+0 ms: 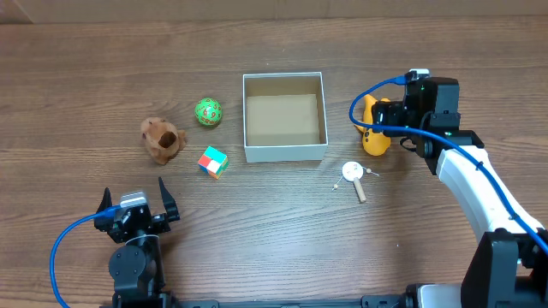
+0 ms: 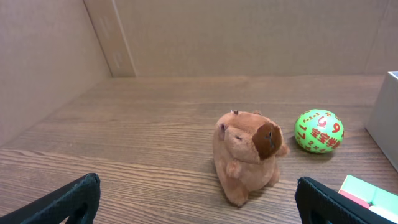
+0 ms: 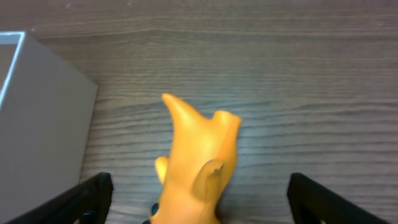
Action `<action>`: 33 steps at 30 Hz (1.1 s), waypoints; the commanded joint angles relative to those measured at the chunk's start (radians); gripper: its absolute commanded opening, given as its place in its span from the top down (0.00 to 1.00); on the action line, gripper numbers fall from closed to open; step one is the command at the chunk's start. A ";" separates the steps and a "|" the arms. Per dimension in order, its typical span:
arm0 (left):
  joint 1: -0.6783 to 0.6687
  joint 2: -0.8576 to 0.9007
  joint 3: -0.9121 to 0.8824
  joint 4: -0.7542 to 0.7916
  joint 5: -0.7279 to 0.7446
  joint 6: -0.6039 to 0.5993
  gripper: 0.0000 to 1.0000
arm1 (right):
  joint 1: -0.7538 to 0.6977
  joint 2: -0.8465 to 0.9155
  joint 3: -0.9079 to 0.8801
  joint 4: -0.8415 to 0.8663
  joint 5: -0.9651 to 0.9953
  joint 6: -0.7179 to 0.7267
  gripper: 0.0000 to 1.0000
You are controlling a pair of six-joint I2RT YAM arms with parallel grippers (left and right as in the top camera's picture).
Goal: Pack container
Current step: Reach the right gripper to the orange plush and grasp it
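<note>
The container point(image 1: 284, 154) is a square white-walled box with a brown floor at the table's middle, and it holds nothing. Its white wall shows in the right wrist view point(image 3: 37, 118). An orange toy point(image 1: 373, 135) lies right of it. My right gripper point(image 1: 387, 125) is open above the orange toy point(image 3: 199, 162), fingers apart, not touching it. My left gripper point(image 1: 135, 204) is open and empty near the front left. In the left wrist view, a brown plush animal point(image 2: 247, 153) sits ahead of its open fingers point(image 2: 199, 202).
A green numbered ball point(image 1: 208, 112) and the brown plush point(image 1: 162, 139) lie left of the container. A coloured cube point(image 1: 212, 162) sits near its front left corner. A white round piece with a wooden stick point(image 1: 354, 177) lies at front right.
</note>
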 commanded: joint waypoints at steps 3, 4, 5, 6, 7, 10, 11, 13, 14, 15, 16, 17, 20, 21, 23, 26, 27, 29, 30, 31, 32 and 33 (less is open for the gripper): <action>0.000 0.001 -0.003 0.004 -0.010 0.013 0.00 | 0.004 0.026 0.019 0.021 0.023 -0.001 0.07; 0.000 0.001 -0.003 0.004 -0.010 0.013 0.00 | 0.004 0.033 0.019 0.023 0.022 -0.001 0.05; 0.000 0.001 -0.003 0.004 -0.010 0.013 0.00 | 0.004 0.043 0.019 0.019 0.013 -0.001 0.00; 0.000 0.001 -0.003 0.004 -0.010 0.013 0.00 | 0.005 0.050 0.019 0.018 0.002 0.000 0.00; 0.000 0.001 -0.003 0.004 -0.010 0.012 0.00 | 0.005 0.056 0.019 0.018 -0.028 -0.001 0.00; 0.000 0.001 -0.003 0.004 -0.010 0.013 0.00 | 0.004 0.059 0.019 0.026 -0.073 0.016 0.00; 0.000 0.001 -0.003 0.004 -0.010 0.013 0.00 | 0.003 0.059 0.019 0.032 -0.087 0.043 0.00; 0.000 0.001 -0.003 0.004 -0.010 0.013 0.00 | 0.003 0.059 0.019 0.032 -0.087 0.068 0.00; 0.000 0.001 -0.003 0.004 -0.010 0.013 0.00 | 0.004 0.060 0.019 0.035 -0.087 0.067 0.00; 0.000 0.001 -0.003 0.004 -0.010 0.013 0.00 | 0.004 0.062 0.019 0.039 -0.087 0.068 0.00; 0.000 0.001 -0.003 0.004 -0.010 0.013 0.00 | 0.005 0.067 0.019 0.042 -0.087 0.068 0.00; 0.000 0.001 -0.003 0.004 -0.010 0.013 0.00 | 0.006 0.071 0.019 0.042 -0.087 0.068 0.00; 0.000 0.001 -0.003 0.004 -0.010 0.013 0.00 | 0.026 0.113 0.019 0.044 -0.057 0.068 0.00; 0.000 0.001 -0.003 0.004 -0.010 0.013 0.00 | 0.034 0.129 0.019 0.048 -0.030 0.068 0.00; 0.000 0.001 -0.003 0.004 -0.010 0.013 0.00 | 0.047 0.159 0.019 0.053 0.037 0.068 0.00; 0.000 0.001 -0.003 0.004 -0.010 0.013 0.00 | 0.058 0.184 0.019 0.053 0.090 0.068 0.00; 0.000 0.001 -0.003 0.004 -0.010 0.013 0.00 | 0.058 0.186 0.019 0.051 0.090 0.068 0.00; 0.000 0.001 -0.003 0.004 -0.010 0.013 0.00 | 0.058 0.186 0.019 0.050 0.090 0.068 0.00; 0.000 0.001 -0.003 0.004 -0.010 0.013 0.00 | 0.058 0.187 0.019 0.050 0.092 0.068 0.02; 0.000 0.001 -0.003 0.004 -0.010 0.013 0.00 | 0.058 0.188 0.019 0.050 0.098 0.068 0.02; 0.000 0.001 -0.003 0.004 -0.010 0.013 0.00 | 0.058 0.188 0.019 0.050 0.102 0.068 0.04; 0.000 0.001 -0.003 0.004 -0.010 0.013 0.00 | 0.058 0.188 0.019 0.050 0.109 0.069 0.09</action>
